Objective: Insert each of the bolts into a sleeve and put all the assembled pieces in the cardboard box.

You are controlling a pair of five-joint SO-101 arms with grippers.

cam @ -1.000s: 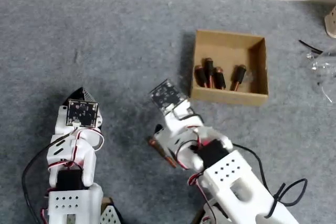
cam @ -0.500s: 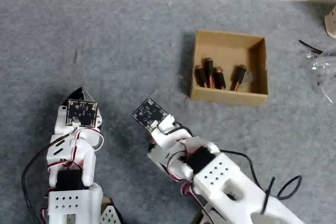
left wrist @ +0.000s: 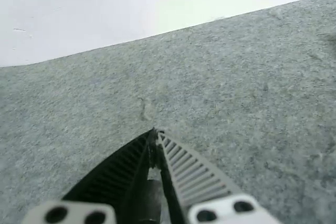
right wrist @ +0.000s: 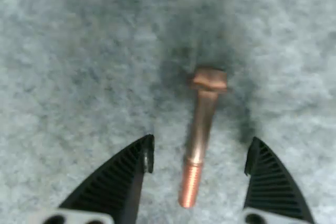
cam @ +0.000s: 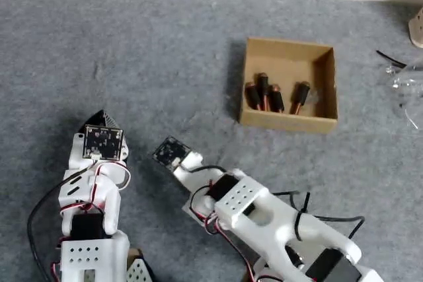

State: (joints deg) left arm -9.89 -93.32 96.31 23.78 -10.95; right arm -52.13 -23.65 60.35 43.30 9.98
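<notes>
A copper bolt [right wrist: 202, 129] lies bare on the grey carpet, straight in line between the spread fingers of my right gripper [right wrist: 202, 153], which is open and hangs just above it. In the high view the right arm [cam: 244, 203] covers that bolt. My left gripper [left wrist: 156, 141] is shut with a black sleeve in it, raised over the carpet at the left [cam: 100, 123]. The cardboard box [cam: 324, 77] stands at the back right and holds several assembled pieces [cam: 268, 94].
Grey carpet [cam: 132, 51] covers the table, with open room to the left and behind. Clear plastic bits and wires [cam: 400, 74] lie at the right edge. A white wall runs along the far side.
The right arm swung left and to the front, away from the box, and now covers the bolt that lay in sight on the carpet. The left arm has kept still.
</notes>
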